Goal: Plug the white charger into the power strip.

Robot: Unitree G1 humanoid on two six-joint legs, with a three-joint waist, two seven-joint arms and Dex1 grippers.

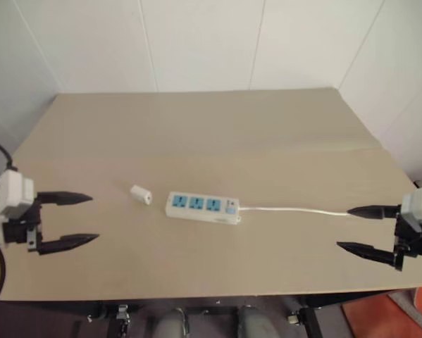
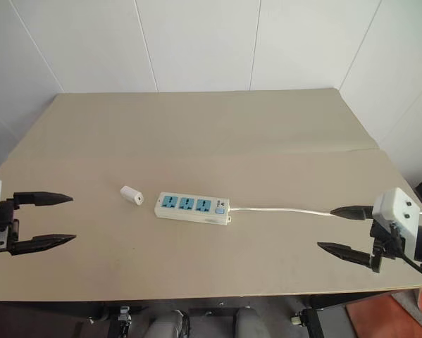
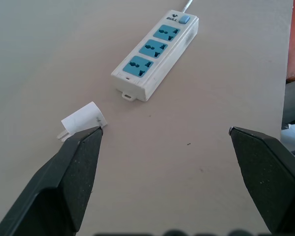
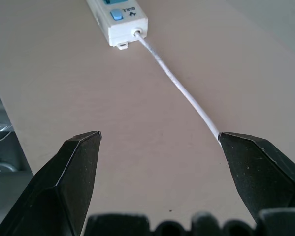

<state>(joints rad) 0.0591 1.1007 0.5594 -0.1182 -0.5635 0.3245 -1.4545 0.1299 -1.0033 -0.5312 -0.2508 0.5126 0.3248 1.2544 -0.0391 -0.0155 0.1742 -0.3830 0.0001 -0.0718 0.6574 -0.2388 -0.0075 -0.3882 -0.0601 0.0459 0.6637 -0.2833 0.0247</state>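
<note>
White charger lies on the table just left of the power strip, well to the right of the wide-open, empty left gripper, while the right gripper, also wide and empty, hovers at the far right near the strip's cable.

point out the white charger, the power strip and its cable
white charger point(image 1: 141, 193), left eye view, middle of its body
power strip point(image 1: 202, 208), left eye view, middle blue socket face
cable point(image 1: 295, 209), left eye view, midway along its run

Head cameras look down over the table; each wrist camera looks closely past its fingers, sharing the power strip.
</note>
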